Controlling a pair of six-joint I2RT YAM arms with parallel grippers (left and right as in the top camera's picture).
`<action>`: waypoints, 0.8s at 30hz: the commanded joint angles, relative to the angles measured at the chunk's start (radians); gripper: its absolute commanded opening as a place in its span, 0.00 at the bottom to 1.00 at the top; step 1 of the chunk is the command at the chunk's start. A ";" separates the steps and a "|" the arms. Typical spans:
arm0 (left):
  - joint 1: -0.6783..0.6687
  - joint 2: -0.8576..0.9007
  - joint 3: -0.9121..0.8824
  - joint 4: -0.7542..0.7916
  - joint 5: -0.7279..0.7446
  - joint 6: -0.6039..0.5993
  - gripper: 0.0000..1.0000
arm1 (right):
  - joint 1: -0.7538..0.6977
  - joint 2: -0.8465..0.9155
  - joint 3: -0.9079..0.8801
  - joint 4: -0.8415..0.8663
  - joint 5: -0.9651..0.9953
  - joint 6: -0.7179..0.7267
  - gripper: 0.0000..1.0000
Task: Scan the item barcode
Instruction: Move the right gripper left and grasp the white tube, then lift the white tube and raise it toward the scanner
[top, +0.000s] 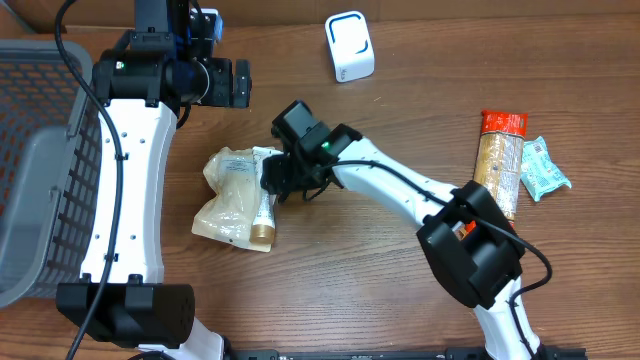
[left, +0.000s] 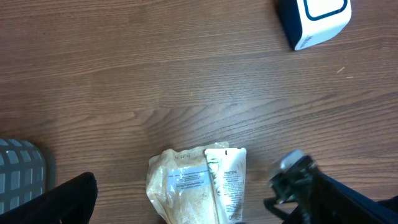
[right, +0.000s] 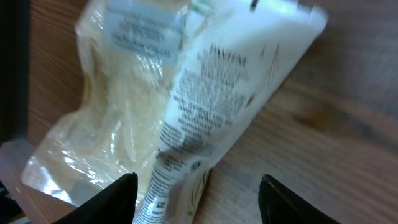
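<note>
A white Pantene tube (top: 266, 215) lies on the wooden table against a clear bag of grain (top: 228, 195), its gold cap pointing toward the front edge. My right gripper (top: 275, 185) is down over the tube. In the right wrist view its two dark fingers straddle the tube (right: 211, 106); the right gripper (right: 198, 186) is open, with a gap showing on the right side. The bag (right: 112, 118) lies to the left. The white and blue scanner (top: 349, 46) stands at the back. My left gripper (top: 235, 83) hovers open behind the items, looking down on the tube (left: 227, 180) and the bag (left: 183, 186).
A grey wire basket (top: 40, 160) fills the left edge. At the right lie a long cracker pack (top: 500, 160) and a small teal packet (top: 542, 168). The scanner (left: 317, 18) also shows in the left wrist view, top right.
</note>
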 joint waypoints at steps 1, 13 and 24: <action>-0.006 -0.014 0.012 0.001 -0.006 0.019 1.00 | 0.035 0.005 -0.002 -0.018 0.010 0.024 0.64; -0.006 -0.014 0.012 0.001 -0.006 0.019 0.99 | 0.050 0.041 -0.003 -0.247 0.198 0.019 0.80; -0.006 -0.014 0.012 0.001 -0.006 0.019 1.00 | -0.154 0.037 -0.001 -0.369 0.383 -0.037 0.92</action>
